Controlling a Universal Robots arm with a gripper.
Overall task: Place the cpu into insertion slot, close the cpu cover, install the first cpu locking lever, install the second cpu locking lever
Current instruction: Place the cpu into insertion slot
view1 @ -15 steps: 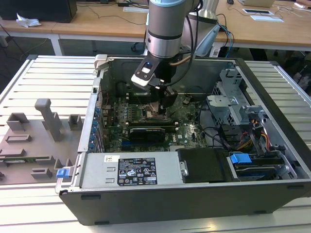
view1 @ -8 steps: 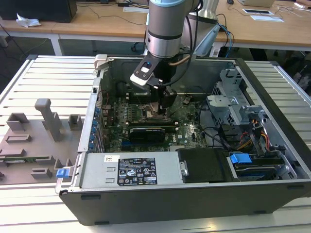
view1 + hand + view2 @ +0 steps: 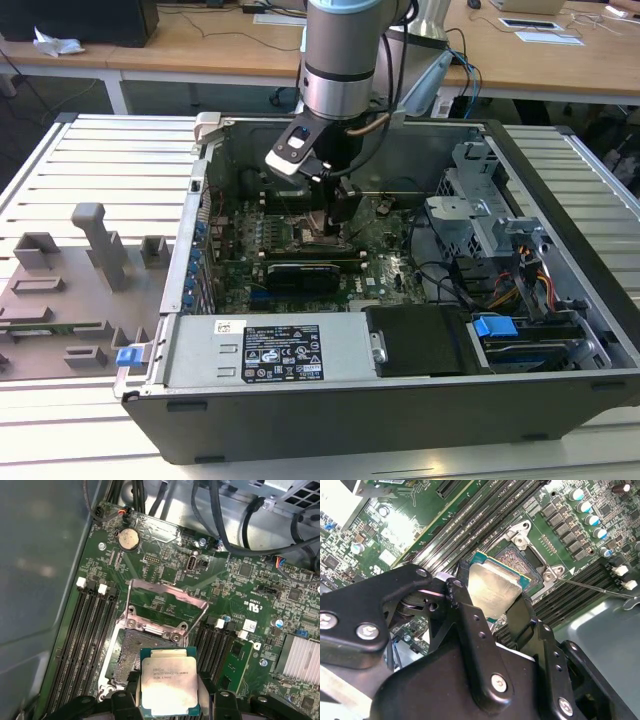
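Silvery-tan metal was seen on the top of the cpu (image 3: 169, 685), which was gripped at two opposite edges by the black fingers (image 3: 466, 607) of the gripper (image 3: 338, 214). The fingers were set wide apart, to the width of the chip. In both wrist views the chip was held over the green motherboard (image 3: 165, 545), close to the insertion slot (image 3: 136, 649) and overlapping one side of it. It was not lined up within the metal rim, and part of the dark socket bed was left uncovered. The cpu cover (image 3: 152, 626) was found swung open on its hinge and clear of the socket.

The first step, the placing of the chip, was judged to be in hand, with nothing seated and neither the cover nor the levers dealt with. That step was judged to call for the chip to be squared to the socket, centred over it and kept level, so that no corner would be caught on the rim. How high the chip was held above the socket could not be told.
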